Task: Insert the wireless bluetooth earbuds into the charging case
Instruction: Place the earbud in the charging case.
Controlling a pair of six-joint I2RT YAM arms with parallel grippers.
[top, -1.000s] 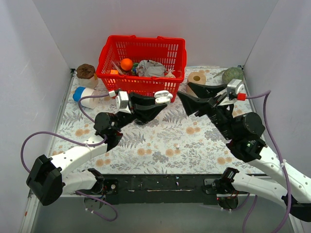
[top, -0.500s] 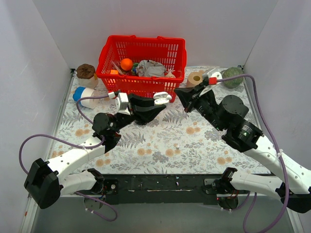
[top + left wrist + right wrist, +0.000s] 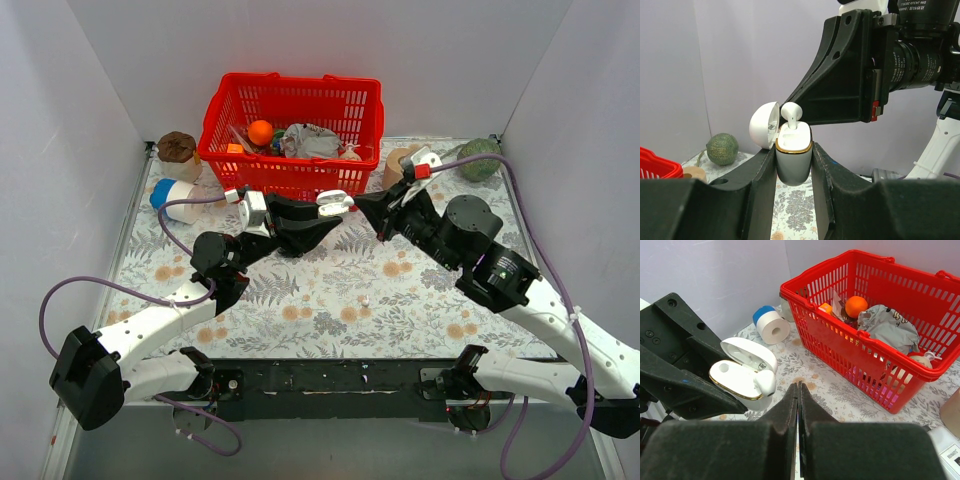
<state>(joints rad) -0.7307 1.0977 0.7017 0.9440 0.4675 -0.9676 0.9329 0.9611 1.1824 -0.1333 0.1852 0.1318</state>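
Earbud [image 3: 791, 113] stands upright, stem down in charging case [image 3: 794, 159].

The charging case [image 3: 794, 162] is showing pale grey-white with a thin gold band ringing its mouth; its lid [image 3: 762, 125] is gleaming glossy white; the earbud [image 3: 791, 113] is showing plain white. The left gripper [image 3: 793, 167] and right gripper [image 3: 798, 390] are both wearing matte black. The basket [image 3: 300, 100] is glowing bright red; the ball [image 3: 260, 131] is showing vivid orange. The tablecloth [image 3: 330, 290] is carrying a print on white — grey fern leaves and tan-orange blossoms; the roll [image 3: 771, 326] is showing white with a blue end; the round fruit [image 3: 721, 148] is looking mottled green; the cables [image 3: 43, 320] are showing purple — the walls [image 3: 60, 120] are reading pale lilac-grey.
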